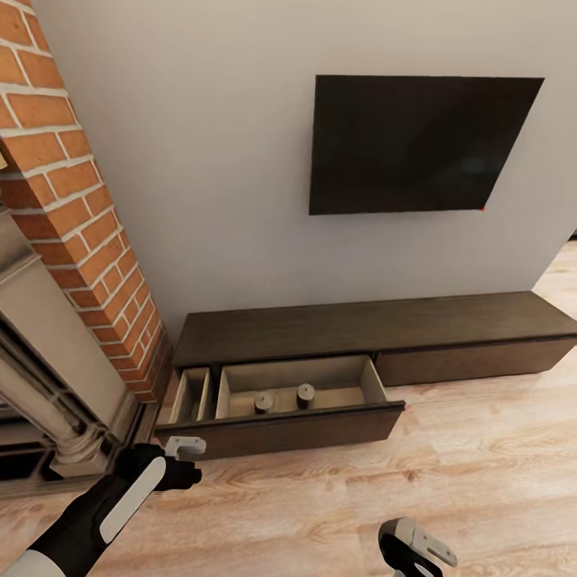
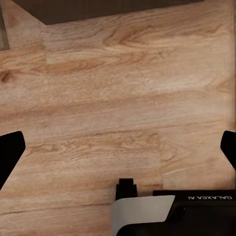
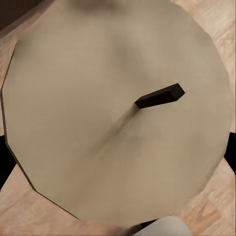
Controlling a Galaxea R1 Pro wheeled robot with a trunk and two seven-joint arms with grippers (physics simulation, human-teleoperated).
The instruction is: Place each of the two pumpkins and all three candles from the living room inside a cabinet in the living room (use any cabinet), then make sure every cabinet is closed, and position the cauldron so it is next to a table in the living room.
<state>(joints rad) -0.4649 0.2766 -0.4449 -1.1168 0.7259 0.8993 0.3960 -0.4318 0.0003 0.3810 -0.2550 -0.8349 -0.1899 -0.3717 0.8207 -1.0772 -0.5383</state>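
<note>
Left gripper (image 2: 118,157): jaws spread wide over bare wood floor (image 2: 123,98), lower left of head frame. Right gripper (image 1: 417,549): jaws closed on a candle (image 3: 115,113), bottom edge. Cabinet (image 1: 377,328): centre; drawer (image 1: 280,429) open, holding two candles (image 1: 264,402) (image 1: 305,395).

1. I see a plain pale grey wall (image 1: 208,160) ahead, evenly lit.
2. A black flat screen (image 1: 421,144) is mounted on that wall.
3. At my left stands a red brick chimney column (image 1: 76,208) with pale mortar lines.
4. Below the bricks sits a grey stone fireplace surround (image 1: 44,361) with moulded edges.
5. The floor (image 1: 481,473) is light wood planking with visible grain, running up to the wall.
</note>
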